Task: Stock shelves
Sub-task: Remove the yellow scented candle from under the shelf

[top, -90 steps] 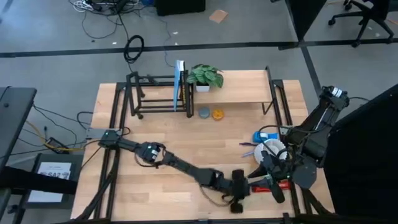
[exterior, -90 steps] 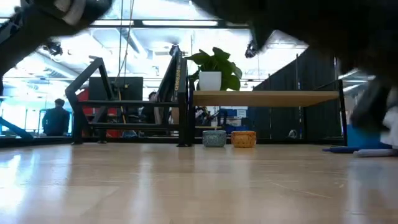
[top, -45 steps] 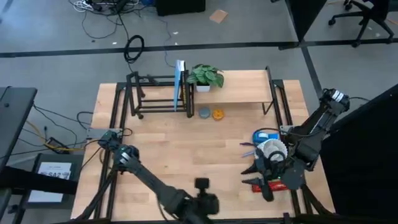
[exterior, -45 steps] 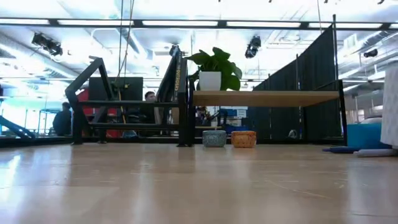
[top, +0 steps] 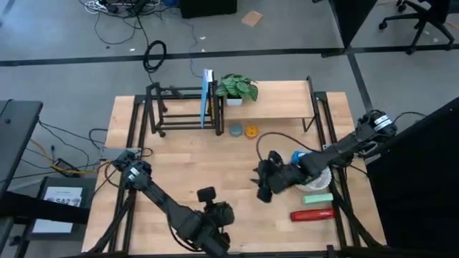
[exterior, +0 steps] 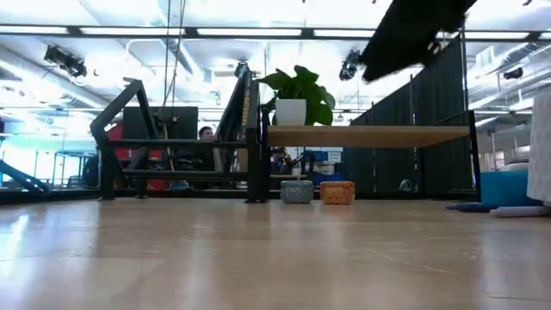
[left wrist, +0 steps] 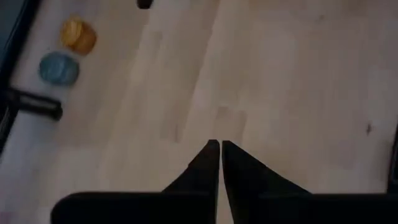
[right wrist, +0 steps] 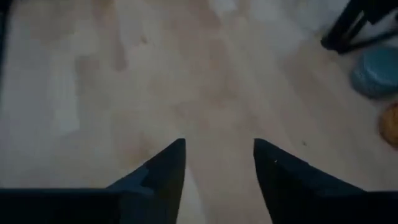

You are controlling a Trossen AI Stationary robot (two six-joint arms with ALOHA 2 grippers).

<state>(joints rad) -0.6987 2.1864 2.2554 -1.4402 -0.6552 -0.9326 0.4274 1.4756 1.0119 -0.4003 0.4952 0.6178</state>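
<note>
The wooden-topped shelf (top: 276, 100) on black legs carries a potted plant (top: 235, 89); beside it stands the black rod rack (top: 179, 109). The right gripper (right wrist: 217, 155) hangs parted over bare table, and the left gripper (left wrist: 220, 149) is pressed together.

The table (top: 179, 168) was pale blond wood with darker grain streaks. The stand (top: 276, 100) had a light wooden top on black legs; the rack (top: 176, 109) was black. A green-leaved plant (top: 237, 87) sat in a white pot. Beneath were a grey-blue pot (top: 235, 130) and an orange one (top: 250, 131). Near the right lay a red bar (top: 312, 214) and a light green block (top: 318, 198).
</note>
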